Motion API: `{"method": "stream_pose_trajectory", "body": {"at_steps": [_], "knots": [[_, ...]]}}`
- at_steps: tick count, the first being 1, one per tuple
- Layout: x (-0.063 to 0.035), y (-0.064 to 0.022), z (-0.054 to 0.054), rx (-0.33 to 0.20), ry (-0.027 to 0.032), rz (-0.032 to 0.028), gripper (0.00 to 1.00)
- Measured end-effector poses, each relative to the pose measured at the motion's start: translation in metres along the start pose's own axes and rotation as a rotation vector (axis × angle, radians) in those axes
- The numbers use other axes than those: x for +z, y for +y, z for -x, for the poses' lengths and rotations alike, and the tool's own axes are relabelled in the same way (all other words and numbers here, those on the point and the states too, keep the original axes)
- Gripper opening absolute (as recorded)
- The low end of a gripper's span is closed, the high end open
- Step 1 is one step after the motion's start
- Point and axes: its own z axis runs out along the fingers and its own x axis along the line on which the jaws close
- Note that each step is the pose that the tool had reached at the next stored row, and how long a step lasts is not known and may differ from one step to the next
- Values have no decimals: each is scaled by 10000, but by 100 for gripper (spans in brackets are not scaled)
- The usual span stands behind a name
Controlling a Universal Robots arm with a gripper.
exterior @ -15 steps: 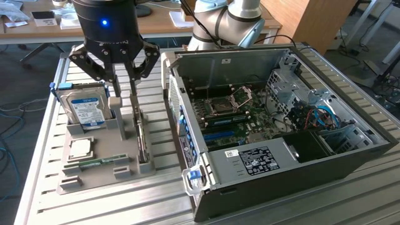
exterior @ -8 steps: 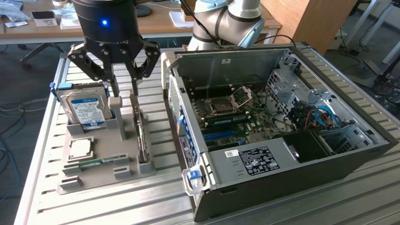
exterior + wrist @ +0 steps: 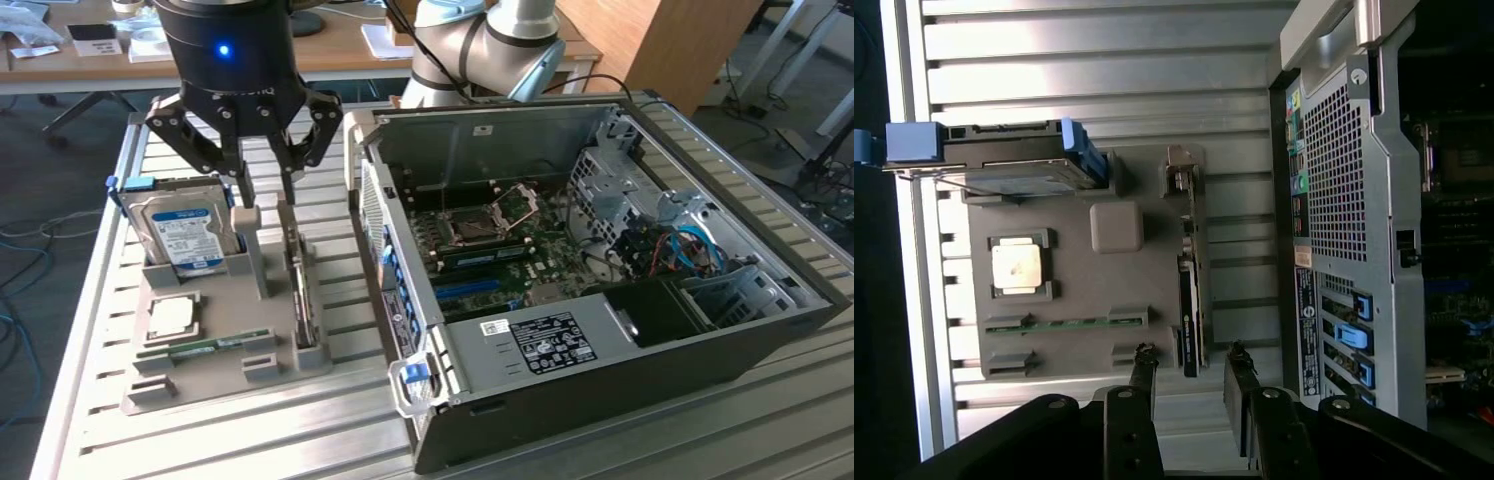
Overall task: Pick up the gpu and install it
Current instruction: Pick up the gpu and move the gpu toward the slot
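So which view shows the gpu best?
The wrist view: the gpu stands on edge in the grey holder, its whole length clear. The exterior view shows it nearly edge-on too, its far end partly behind the gripper.

From my console I count one gpu [image 3: 304, 290] [image 3: 1192, 300], one blue-labelled hard drive [image 3: 187, 235], one square processor chip [image 3: 174, 317] and one narrow green memory stick [image 3: 214, 345] — four loose parts in all. There is one grey holder tray [image 3: 267, 325], one open computer case [image 3: 601, 390] and one slatted metal table [image 3: 134, 440]. On my side of things — one arm [image 3: 467, 50], one gripper [image 3: 264, 215] [image 3: 1189, 352], two fingers [image 3: 1144, 365].
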Motion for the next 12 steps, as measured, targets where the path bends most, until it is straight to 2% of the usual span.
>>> {"method": "stream_pose_trajectory", "body": {"at_steps": [12], "knots": [[39, -2, -1, 0, -1, 1, 42]]}}
